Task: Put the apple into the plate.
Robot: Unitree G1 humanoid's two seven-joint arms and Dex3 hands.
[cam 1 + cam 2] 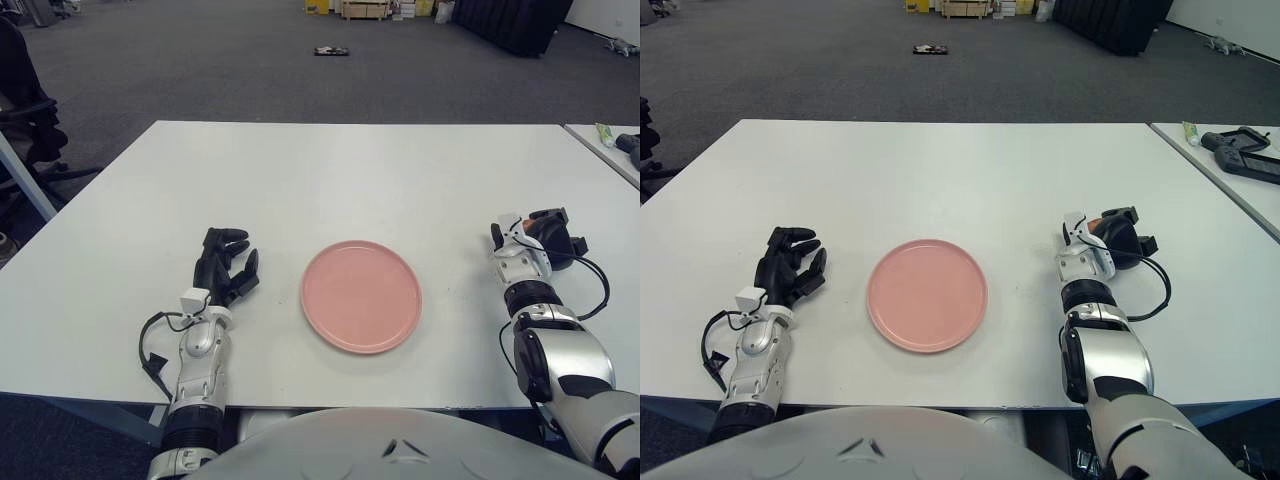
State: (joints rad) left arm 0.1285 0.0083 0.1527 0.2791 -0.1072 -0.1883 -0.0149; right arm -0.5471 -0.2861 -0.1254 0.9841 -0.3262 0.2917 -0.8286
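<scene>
Left eye view first: the pink plate sits on the white worktop, toward the near edge, and nothing lies in it. Out to the right of the plate, well apart from it, the right robot hand is curled over something reddish-orange, the apple. Only a sliver of that colour peeks between the dark fingers, so the hand looks wrapped around it, holding it low at the worktop; whether the apple touches the surface cannot be told. A black cable loops off the wrist on the side away from the plate. On the other side of the plate, near its left rim but not touching, the left robot hand shows with its black fingers loosely spread, holding nothing. Far from the plate, at the right border, a second table carries a dark tool and a greenish tube.

Over to the right eye view: same layout, the plate again empty, centred between the two arms. The right robot hand stands to the plate's right with a clear gap of bare worktop between them, fingers closed round the apple, whose orange-red skin shows on the side facing the plate. The left robot hand shows left of the plate, fingers relaxed and apart. Beyond the worktop's far edge from the plate, grey carpet floor stretches back, with a small dark object lying on it.
</scene>
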